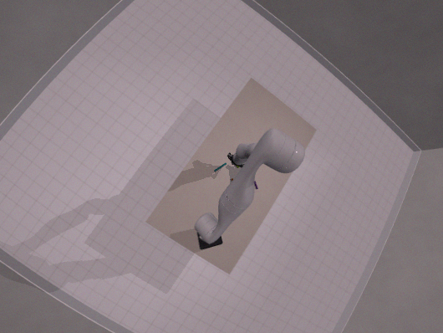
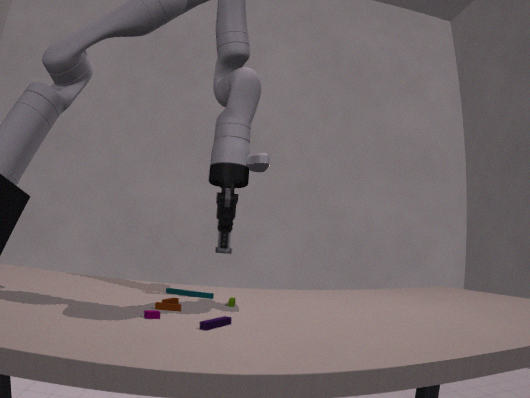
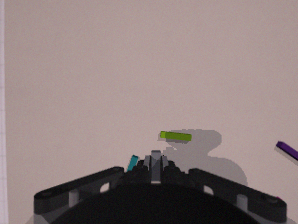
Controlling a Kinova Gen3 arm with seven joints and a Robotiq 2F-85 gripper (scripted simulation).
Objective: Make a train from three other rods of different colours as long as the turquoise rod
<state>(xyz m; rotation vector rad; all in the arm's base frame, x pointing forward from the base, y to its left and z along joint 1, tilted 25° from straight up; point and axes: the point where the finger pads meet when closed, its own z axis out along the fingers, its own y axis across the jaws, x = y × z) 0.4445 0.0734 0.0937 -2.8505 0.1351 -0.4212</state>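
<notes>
My gripper [image 2: 223, 248] [image 3: 155, 164] [image 1: 231, 157] hangs high above the table [image 2: 350, 325], shut on a small grey rod [image 2: 216, 250] held crosswise at the fingertips. Below it on the table lie a turquoise rod [image 2: 190, 293] [image 1: 220, 167] [image 3: 133, 162], a lime rod [image 2: 231, 301] [image 3: 176, 136], an orange rod [image 2: 168, 305], a magenta rod [image 2: 152, 314] and a purple rod [image 2: 215, 323] [image 1: 255, 184] [image 3: 287, 149]. In the wrist view the lime rod lies just ahead of the fingers. The turquoise rod's end shows beside the left finger.
The rods lie close together near the arm's shadow, left of the table's middle. The arm's base [image 1: 210, 242] stands at the near short end of the table [image 1: 267, 109]. In the wrist view the table's left edge [image 3: 4, 100] runs along the frame's side.
</notes>
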